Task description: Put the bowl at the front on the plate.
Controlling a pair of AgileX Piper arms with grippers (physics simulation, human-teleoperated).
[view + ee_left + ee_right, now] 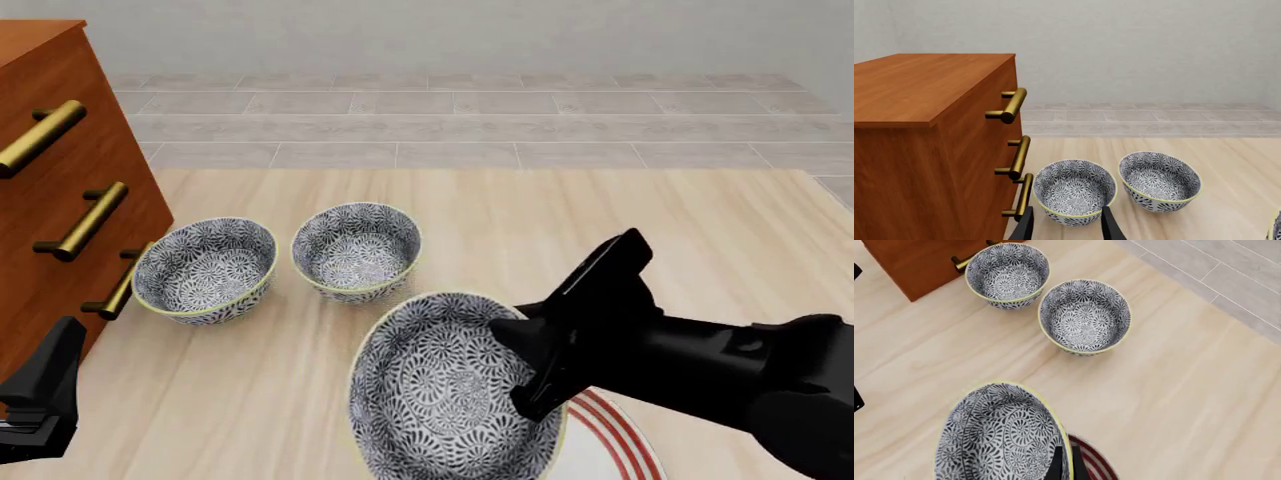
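Front view shows the right claw [531,368] clamped on the rim of the round, deep ceramic bowl with the dense grey-and-white floral pattern and thin yellow-green rim [447,395]; one finger sits inside the bowl, the other presumably outside the wall. The bowl looks lifted and tilted, hanging above the pale wooden desk [561,230] and partly over the flat white plate with red concentric rings [621,440], of which only an edge peeps out beside and below the bowl.

The right wrist view agrees — the bowl's rim passes between the two dark fingers, and a sliver of red-ringed plate shows just beyond it.

Two other bowls of the same pattern, the left-hand bowl [204,268] and the middle bowl [356,250], stand side by side farther back, near the brown wooden drawer cabinet with brass handles [60,200]. The left claw [1067,225] hovers low at that view's left edge; in the left wrist view its fingers stand apart with nothing between them, pointing at the nearer spare bowl.

The step in hand appears to be the carry to the plate. Next, the bowl wants shifting a little more over the plate's middle, levelling, and lowering until its base rests flat — only then should the grip be released, or the tilted bowl may slide off the rim.
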